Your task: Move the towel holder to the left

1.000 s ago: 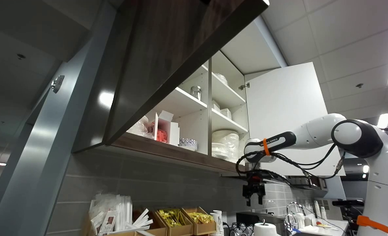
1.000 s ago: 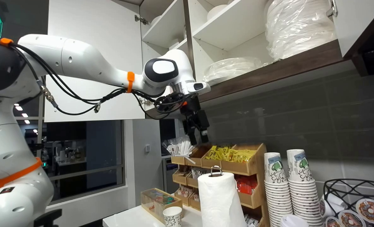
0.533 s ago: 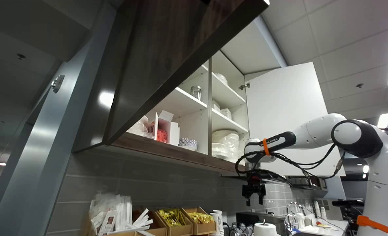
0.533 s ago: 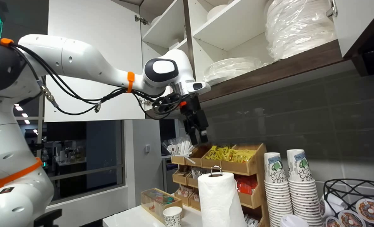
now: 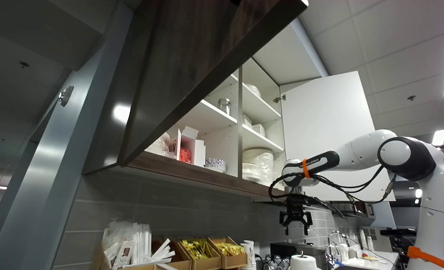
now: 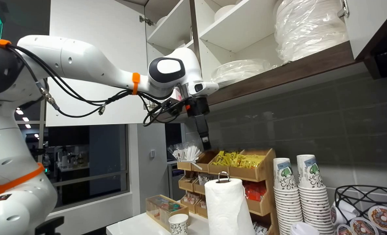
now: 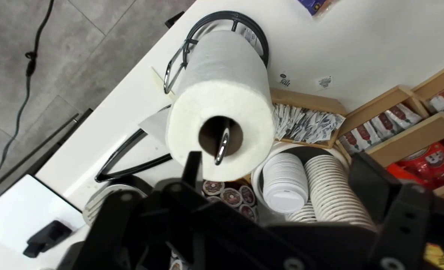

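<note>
The towel holder carries a white paper towel roll [image 7: 227,56] and stands upright on the counter. Its dark wire ring base [image 7: 265,41] and chrome top loop [image 7: 223,146] show in the wrist view. The roll shows in both exterior views [image 6: 229,205] [image 5: 303,263], with its base out of view. My gripper [image 5: 296,230] is open and empty, pointing down above the counter, higher than the roll and apart from it. In the wrist view, one finger [image 7: 192,165] overlaps the roll's near edge; the other is far right. In an exterior view the gripper [image 6: 206,145] is seen edge-on.
A wooden organizer [image 6: 268,176] with packets stands behind the roll. Stacked paper cups [image 6: 288,209] and a wire basket [image 6: 366,187] of pods stand beside it. A paper cup [image 6: 179,223] stands near a lidded box [image 6: 152,209]. The cabinet bottom [image 6: 284,73] overhangs near the wrist.
My gripper has turned about its vertical axis, now broadside in an exterior view and edge-on in another. The arm has shifted slightly. The roll and holder have not moved.
</note>
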`<state>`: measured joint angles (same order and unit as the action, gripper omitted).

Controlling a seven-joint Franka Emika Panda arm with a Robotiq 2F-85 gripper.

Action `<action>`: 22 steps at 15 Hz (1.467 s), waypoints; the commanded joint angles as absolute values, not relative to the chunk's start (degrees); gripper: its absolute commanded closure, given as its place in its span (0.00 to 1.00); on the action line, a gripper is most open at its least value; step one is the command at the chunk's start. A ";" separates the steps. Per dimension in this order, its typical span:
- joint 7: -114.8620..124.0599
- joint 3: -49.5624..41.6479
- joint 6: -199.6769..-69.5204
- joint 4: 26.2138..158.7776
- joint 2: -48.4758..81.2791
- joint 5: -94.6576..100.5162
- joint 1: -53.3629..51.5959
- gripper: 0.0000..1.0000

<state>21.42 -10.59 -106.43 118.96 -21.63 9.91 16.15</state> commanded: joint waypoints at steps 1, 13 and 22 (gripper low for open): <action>27.50 -10.79 -104.52 117.42 -20.50 9.48 18.54 0.00; 31.62 -11.79 -106.39 116.94 -14.26 5.33 18.87 0.00; 31.52 -12.82 -108.12 115.80 -12.04 7.02 19.21 0.01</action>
